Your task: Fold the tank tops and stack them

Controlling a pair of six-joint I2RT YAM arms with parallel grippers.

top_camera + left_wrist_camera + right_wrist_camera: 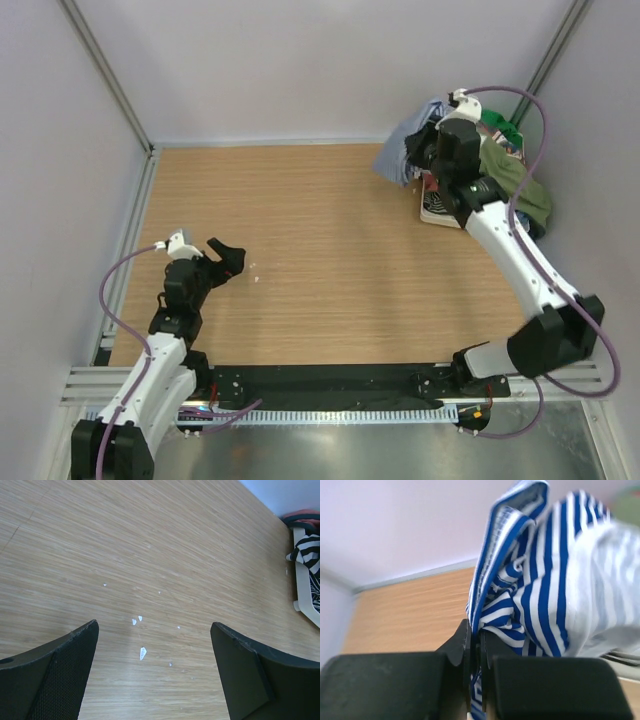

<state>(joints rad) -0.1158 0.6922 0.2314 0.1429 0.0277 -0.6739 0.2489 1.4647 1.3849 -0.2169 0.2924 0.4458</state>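
Note:
My right gripper (476, 636) is shut on a fold of the striped tank top (545, 590), whose blue-and-white cloth bunches up above and to the right of the jaws. From above, this gripper (425, 150) is at the back right corner, where the striped tank top (397, 155) hangs in the air beside a pile of clothes. The olive green tank top (522, 187) lies in that pile, partly under the right arm. My left gripper (228, 258) hovers open over bare table at the left, with nothing between its fingers (60, 665).
A white basket (302, 597) with black-and-white patterned cloth (440, 205) stands by the pile. Small white scraps (142, 652) dot the wood below the left gripper. Metal rails (130, 235) and walls close in the table.

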